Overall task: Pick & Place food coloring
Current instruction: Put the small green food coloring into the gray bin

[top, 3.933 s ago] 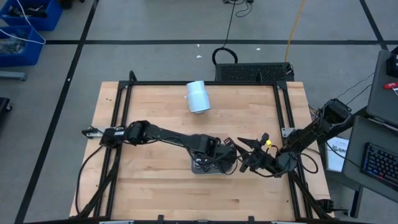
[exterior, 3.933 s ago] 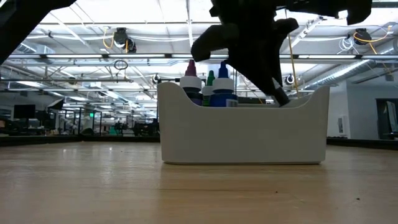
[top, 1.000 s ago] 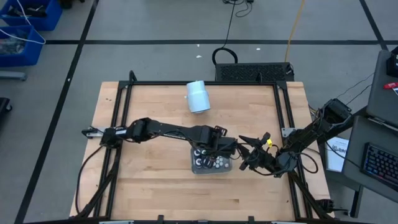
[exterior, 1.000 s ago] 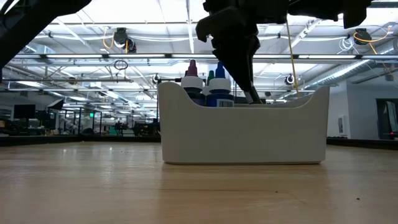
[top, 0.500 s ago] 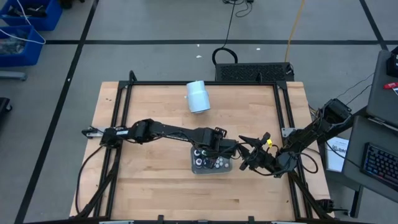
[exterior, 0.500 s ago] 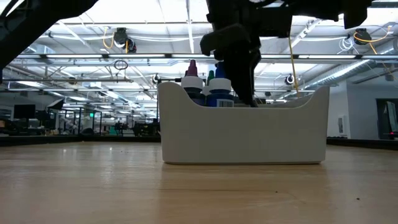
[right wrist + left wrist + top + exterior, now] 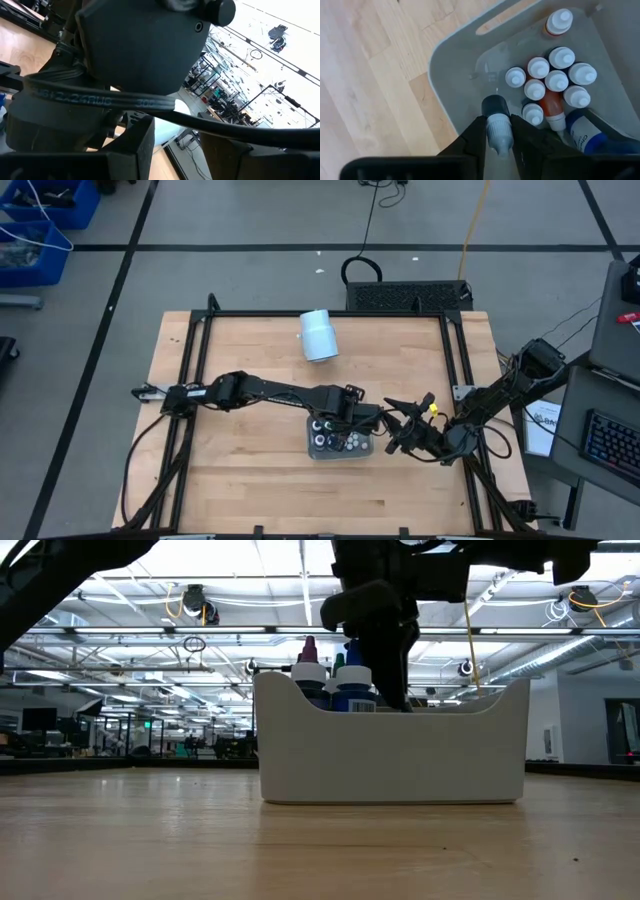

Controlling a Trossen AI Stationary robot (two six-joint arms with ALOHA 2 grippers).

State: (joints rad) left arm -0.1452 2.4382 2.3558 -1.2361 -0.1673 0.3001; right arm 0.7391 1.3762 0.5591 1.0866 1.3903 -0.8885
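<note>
Bottles of food coloring (image 7: 554, 80), white-capped, are clustering in the grey tray (image 7: 451, 70); left hand (image 7: 499, 137) is pinching a white-capped bottle (image 7: 497, 123).

Faint raised lettering is seen along a black cable (image 7: 100, 100), reading in part '24AWG'; no other text is legible.
</note>
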